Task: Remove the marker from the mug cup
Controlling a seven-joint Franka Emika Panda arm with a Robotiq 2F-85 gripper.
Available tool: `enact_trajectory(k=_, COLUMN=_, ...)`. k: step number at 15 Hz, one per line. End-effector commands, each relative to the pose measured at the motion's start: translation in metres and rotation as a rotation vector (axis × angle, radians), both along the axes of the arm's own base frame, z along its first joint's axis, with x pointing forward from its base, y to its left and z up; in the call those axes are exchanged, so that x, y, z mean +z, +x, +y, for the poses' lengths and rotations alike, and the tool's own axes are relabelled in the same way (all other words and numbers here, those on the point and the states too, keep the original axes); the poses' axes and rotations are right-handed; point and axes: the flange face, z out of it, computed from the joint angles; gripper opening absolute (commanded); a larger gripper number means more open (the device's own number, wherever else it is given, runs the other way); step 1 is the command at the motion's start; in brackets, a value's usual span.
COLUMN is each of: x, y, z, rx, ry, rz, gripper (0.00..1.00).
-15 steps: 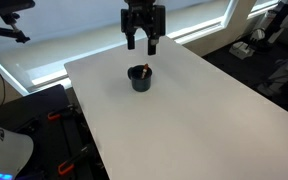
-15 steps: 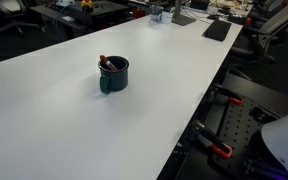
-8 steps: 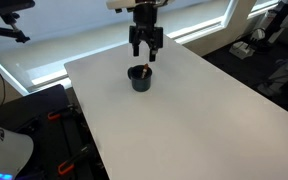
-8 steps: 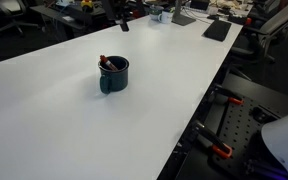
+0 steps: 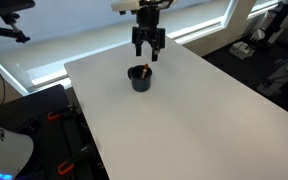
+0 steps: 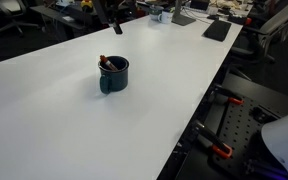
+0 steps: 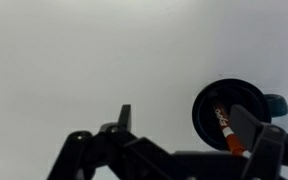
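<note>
The dark navy mug cup stands upright on the white table in both exterior views. The marker, orange-red with white lettering, leans inside it with its end above the rim. In the wrist view the mug lies at the lower right, and the marker is orange-red with lettering inside it. My gripper hangs open and empty just above and behind the mug. In the wrist view my gripper has one finger left of the mug and the other over its right side.
The white table is broad, with edges near the mug's far side. Beyond the table stand desks with clutter and chairs. Black clamps and equipment sit beside the table's edge.
My gripper has come down and slightly sideways toward the mug, now showing at the top of both exterior views. The mug and marker have not moved.
</note>
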Motion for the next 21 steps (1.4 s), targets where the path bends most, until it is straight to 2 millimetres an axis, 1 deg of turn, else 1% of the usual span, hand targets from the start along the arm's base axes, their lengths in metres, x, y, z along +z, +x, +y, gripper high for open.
enact_trajectory(k=1, x=-0.013, y=0.009, z=0.002, rx=-0.023, ry=-0.013, rz=0.016, gripper=1.0)
enact_trajectory(k=4, x=-0.038, y=0.022, z=0.012, rx=-0.005, ry=0.002, rz=0.056, gripper=1.0)
enact_trajectory(k=5, x=-0.046, y=0.028, z=0.018, rx=0.013, ry=0.012, rz=0.073, gripper=1.0)
enact_trajectory(k=7, x=-0.055, y=0.04, z=0.032, rx=0.039, ry=0.042, rz=0.091, gripper=1.0)
enact_trajectory(k=8, x=-0.052, y=0.024, z=0.019, rx=0.02, ry=0.021, rz=0.065, gripper=1.0)
enact_trajectory(k=9, x=-0.058, y=0.03, z=0.025, rx=0.03, ry=0.029, rz=0.07, gripper=1.0)
enact_trajectory(k=11, x=-0.064, y=0.037, z=0.031, rx=0.036, ry=0.031, rz=0.073, gripper=1.0)
enact_trajectory(k=14, x=-0.063, y=0.039, z=0.031, rx=0.035, ry=0.031, rz=0.072, gripper=1.0)
enact_trajectory(k=15, x=-0.065, y=0.041, z=0.03, rx=0.038, ry=0.036, rz=0.08, gripper=1.0)
enact_trajectory(k=17, x=-0.075, y=0.046, z=0.031, rx=0.043, ry=0.043, rz=0.108, gripper=1.0)
enact_trajectory(k=21, x=-0.097, y=0.059, z=0.042, rx=0.133, ry=0.107, rz=0.165, gripper=1.0)
